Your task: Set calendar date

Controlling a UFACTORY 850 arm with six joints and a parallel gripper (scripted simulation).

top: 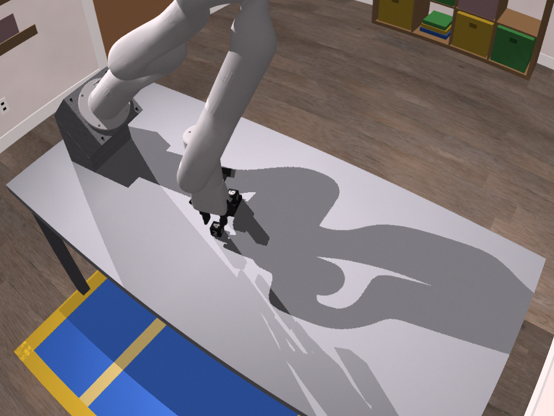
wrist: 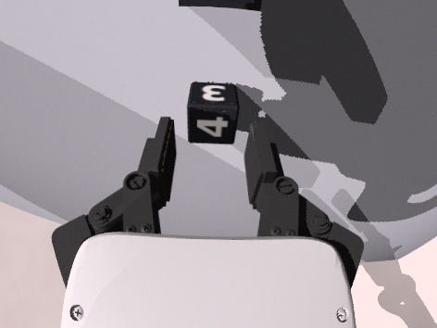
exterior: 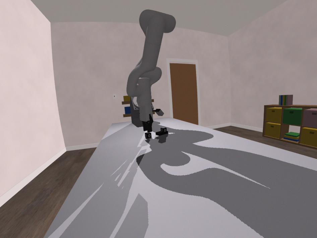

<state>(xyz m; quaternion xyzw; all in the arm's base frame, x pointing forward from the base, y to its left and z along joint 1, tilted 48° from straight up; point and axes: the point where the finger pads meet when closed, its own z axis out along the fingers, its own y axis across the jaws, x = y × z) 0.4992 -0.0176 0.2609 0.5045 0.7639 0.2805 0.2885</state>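
Note:
A small black date cube (top: 216, 229) (exterior: 147, 135) (wrist: 211, 112) lies loose on the table, with 4 facing up toward the wrist camera and 3 on its far side. My gripper (top: 214, 220) (exterior: 148, 130) (wrist: 211, 136) is open and hangs straight over this cube, one fingertip on either side of it and just above it, apart from it. The black tray (top: 234, 205) (exterior: 159, 133) stands just beyond, and it holds the second cube (top: 231, 193) (exterior: 164, 130), which shows 6 on top.
The arm's dark base block (top: 89, 138) stands at the middle of the table's short left end. A blue and yellow mat (top: 112, 353) lies on the floor in front of the table. A shelf with coloured bins (top: 474, 31) (exterior: 292, 122) stands far off.

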